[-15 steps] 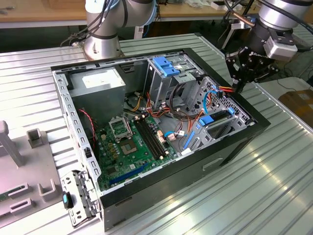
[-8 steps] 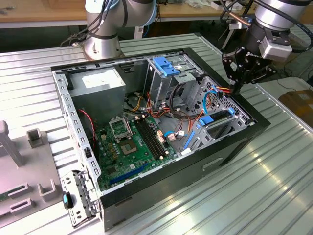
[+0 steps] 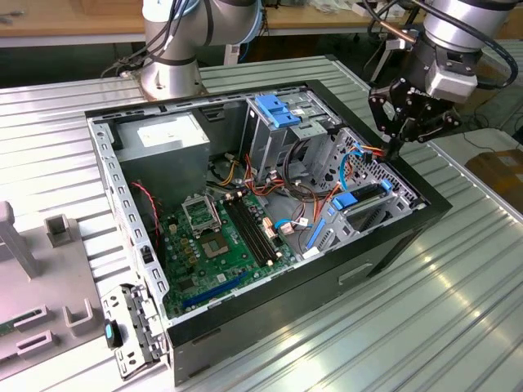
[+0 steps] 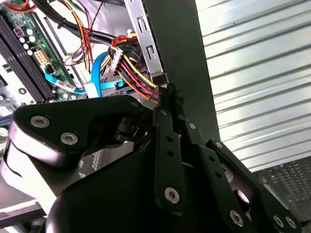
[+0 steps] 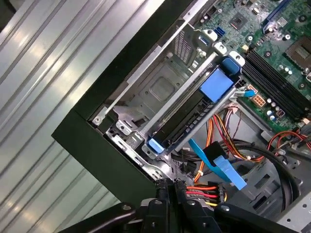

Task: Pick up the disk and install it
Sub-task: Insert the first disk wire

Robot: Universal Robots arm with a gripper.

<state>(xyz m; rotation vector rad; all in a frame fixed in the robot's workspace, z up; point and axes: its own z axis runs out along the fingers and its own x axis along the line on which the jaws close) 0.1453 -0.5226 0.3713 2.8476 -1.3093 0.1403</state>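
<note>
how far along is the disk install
The disk, dark with blue rails, already sits in the drive bay of the open computer case. The gripper hangs beside the bay, fingers closed on the power cable bundle. Full seating cannot be judged.

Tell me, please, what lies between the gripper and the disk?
In the first wrist view, red, orange and yellow wires and a blue cable lie between the gripper and the disk.
</note>
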